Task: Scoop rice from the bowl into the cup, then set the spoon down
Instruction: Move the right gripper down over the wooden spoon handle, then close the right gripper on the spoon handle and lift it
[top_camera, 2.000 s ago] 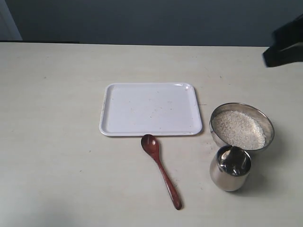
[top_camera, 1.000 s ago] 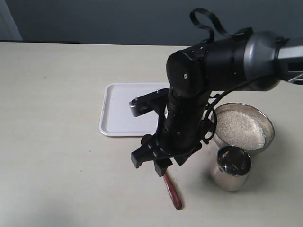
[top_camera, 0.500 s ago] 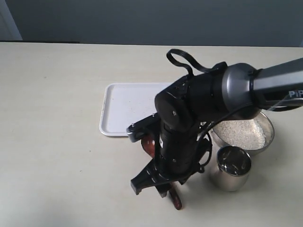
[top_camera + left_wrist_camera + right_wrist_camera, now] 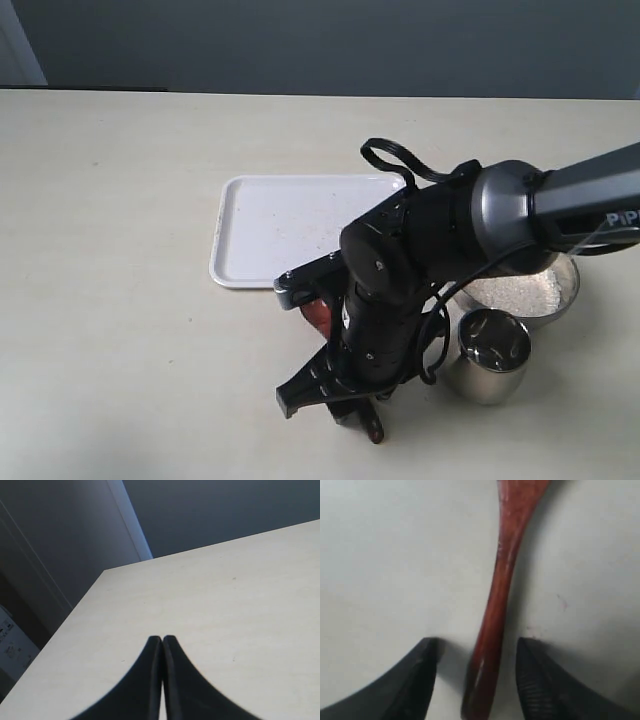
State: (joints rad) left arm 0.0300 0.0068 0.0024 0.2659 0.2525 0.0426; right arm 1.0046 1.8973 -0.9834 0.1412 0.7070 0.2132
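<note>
The reddish-brown wooden spoon [image 4: 495,610] lies flat on the table, and my right gripper [image 4: 479,647] is open with one finger on each side of its handle, neither touching it. In the exterior view the right arm hides most of the spoon; only the handle's end [image 4: 373,430] and a bit of its oval bowl [image 4: 318,312] show. The steel bowl [image 4: 571,283] of white rice [image 4: 520,290] is partly hidden behind the arm. The steel cup [image 4: 488,355] stands in front of it. My left gripper [image 4: 162,640] is shut on nothing, over bare table.
A white tray [image 4: 270,225] lies behind the spoon, its right part covered by the arm. A black cable loop [image 4: 390,160] sticks up from the right arm. The table's far edge meets a dark wall.
The right arm came in from the right and lowered over the spoon, sliding toward the handle's end. Its open fingers now straddle the handle. Spoon, bowl and cup have not moved.
</note>
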